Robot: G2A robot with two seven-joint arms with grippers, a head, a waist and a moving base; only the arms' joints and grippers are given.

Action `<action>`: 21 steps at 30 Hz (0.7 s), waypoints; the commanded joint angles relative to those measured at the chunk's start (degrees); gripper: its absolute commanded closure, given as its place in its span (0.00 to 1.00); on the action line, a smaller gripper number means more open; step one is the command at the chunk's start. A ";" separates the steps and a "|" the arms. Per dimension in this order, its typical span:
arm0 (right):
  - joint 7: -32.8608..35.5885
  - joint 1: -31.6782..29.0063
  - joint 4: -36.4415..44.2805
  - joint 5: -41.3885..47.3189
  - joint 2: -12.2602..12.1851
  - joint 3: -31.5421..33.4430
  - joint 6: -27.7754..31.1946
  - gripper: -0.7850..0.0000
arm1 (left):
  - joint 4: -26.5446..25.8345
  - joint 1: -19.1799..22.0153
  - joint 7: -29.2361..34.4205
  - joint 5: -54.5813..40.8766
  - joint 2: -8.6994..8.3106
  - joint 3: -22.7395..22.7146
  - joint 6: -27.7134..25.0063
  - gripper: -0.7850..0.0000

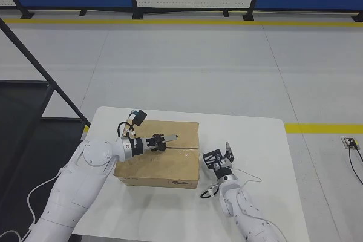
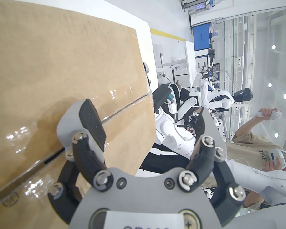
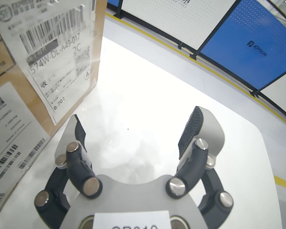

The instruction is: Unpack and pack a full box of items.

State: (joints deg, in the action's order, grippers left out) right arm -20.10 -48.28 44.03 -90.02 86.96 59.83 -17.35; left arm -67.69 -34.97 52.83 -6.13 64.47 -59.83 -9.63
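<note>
**A:** What is stuck on the brown cardboard box [image 1: 160,154]?

**B:** The side facing the right gripper [image 3: 137,115] carries a large white shipping label [image 3: 57,48] under clear film. It has barcodes and rows of black print. Beside it on the same side is a second white label [image 3: 12,125] with more barcodes and a small square code. A small round logo stamp [image 2: 10,201] is printed on the top, near one edge.

**A:** And that right gripper?

**B:** Its jaws stand wide apart with nothing between them. It sits low over the white table [image 1: 260,181], just beside the labelled side of the box.

**A:** The left one?

**B:** The left gripper [image 1: 168,140] is over the top of the box, also spread wide and holding nothing. One dark-padded finger [image 2: 91,120] lies right at the taped centre seam [image 2: 126,106]. I cannot tell whether it presses on the tape. The other finger [image 2: 205,129] is away from the cardboard.

**A:** Where does the box sit?

**B:** It is closed, flaps shut, with glossy clear tape along the seam. It stands on the left part of the table, on the left arm's side. Beyond the table a yellow floor line [image 1: 327,128] crosses the grey floor. Farther off stand blue and white perforated panels [image 3: 181,17]
</note>
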 commanded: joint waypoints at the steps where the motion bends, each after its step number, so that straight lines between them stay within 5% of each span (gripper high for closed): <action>1: -2.83 -0.72 -0.10 0.53 0.19 0.29 -2.79 0.00 | 0.00 0.00 0.00 0.00 0.00 0.00 0.00 0.00; 21: -12.14 -0.90 -2.73 5.24 1.30 4.15 -11.76 0.00 | 0.00 0.00 0.00 0.00 0.00 0.00 0.00 0.00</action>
State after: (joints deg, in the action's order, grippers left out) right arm -32.00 -49.15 41.28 -84.99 88.23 63.81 -28.83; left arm -67.69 -34.97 52.83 -6.13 64.47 -59.83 -9.63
